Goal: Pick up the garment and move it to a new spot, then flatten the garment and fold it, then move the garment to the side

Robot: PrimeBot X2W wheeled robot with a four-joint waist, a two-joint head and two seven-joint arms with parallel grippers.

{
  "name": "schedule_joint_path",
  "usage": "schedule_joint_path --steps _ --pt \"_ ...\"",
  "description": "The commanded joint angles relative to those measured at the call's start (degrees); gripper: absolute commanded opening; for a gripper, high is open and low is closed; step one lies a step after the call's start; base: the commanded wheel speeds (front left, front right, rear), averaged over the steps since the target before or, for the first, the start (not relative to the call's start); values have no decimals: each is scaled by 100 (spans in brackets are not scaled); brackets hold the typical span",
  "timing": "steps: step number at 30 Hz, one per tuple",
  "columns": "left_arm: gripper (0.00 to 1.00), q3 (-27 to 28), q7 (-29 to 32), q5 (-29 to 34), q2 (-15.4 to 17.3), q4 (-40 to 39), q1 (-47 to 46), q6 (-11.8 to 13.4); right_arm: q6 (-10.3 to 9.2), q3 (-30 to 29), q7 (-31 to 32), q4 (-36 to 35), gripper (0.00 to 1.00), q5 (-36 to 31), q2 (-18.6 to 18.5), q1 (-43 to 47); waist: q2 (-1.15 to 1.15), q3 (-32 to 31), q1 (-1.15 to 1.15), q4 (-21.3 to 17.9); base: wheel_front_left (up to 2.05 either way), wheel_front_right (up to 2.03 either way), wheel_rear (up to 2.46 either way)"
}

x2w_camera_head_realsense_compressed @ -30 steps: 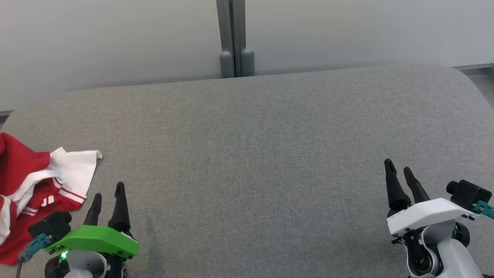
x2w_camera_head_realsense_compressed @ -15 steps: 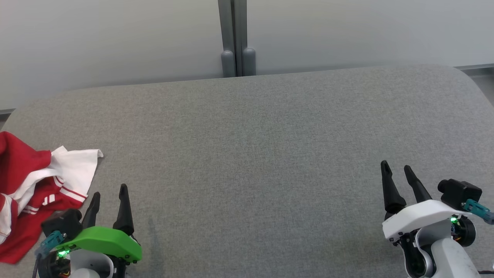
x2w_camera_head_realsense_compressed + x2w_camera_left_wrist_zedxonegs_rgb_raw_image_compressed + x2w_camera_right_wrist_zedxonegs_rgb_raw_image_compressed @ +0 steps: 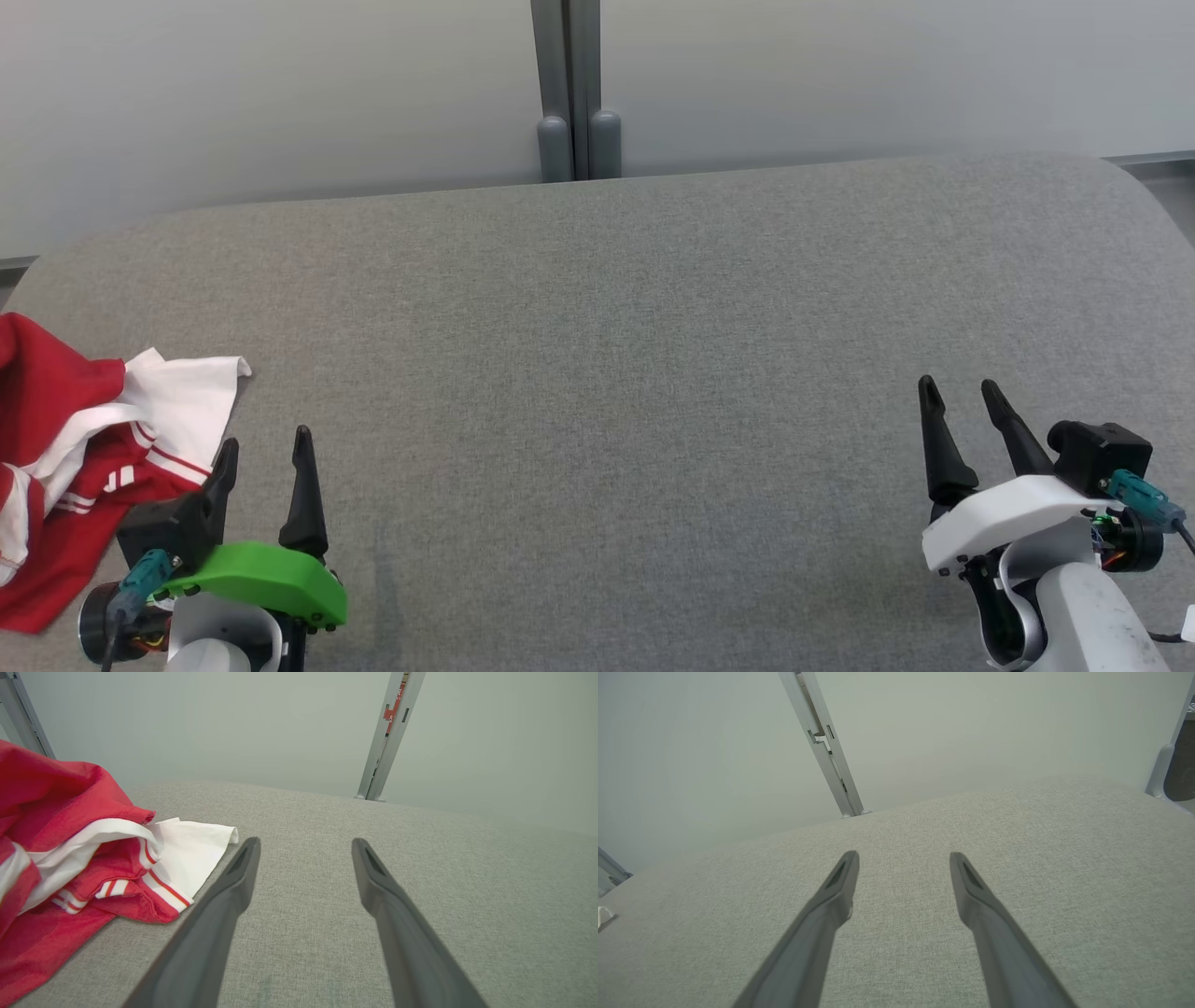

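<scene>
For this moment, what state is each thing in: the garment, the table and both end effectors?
garment: crumpled in a heap, unfolded, not gripped.
left end effector: open, holding nothing, beside the garment.
right end effector: open, holding nothing, over the table's right side.
table: grey fabric top, carrying the garment at its left end.
</scene>
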Motion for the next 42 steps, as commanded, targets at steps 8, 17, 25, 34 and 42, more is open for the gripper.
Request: schedule_joint_path --steps 8,17,25,34,42 --pt "100 109 -149 433 -37 -16 -42 -61 2 -135 -145 -79 100 -531 -31 -4 0 -24 0 12 0 0 0" --pt "100 343 -262 756 -257 104 86 -286 2 -114 -260 -62 100 -724 -36 142 0 -83 0 19 0 0 0" --pt "100 560 -352 1124 -442 215 204 -457 2 -156 -352 -36 100 -1040 -39 249 0 -157 0 76 0 0 0" --pt "100 839 -454 1562 -548 444 188 -514 2 -75 -450 52 100 -1469 -42 277 0 -89 0 478 0 0 0" --pt "100 1174 -533 1896 -511 689 204 -554 0 144 -530 159 100 -1690 -43 120 0 45 0 1475 0 0 0"
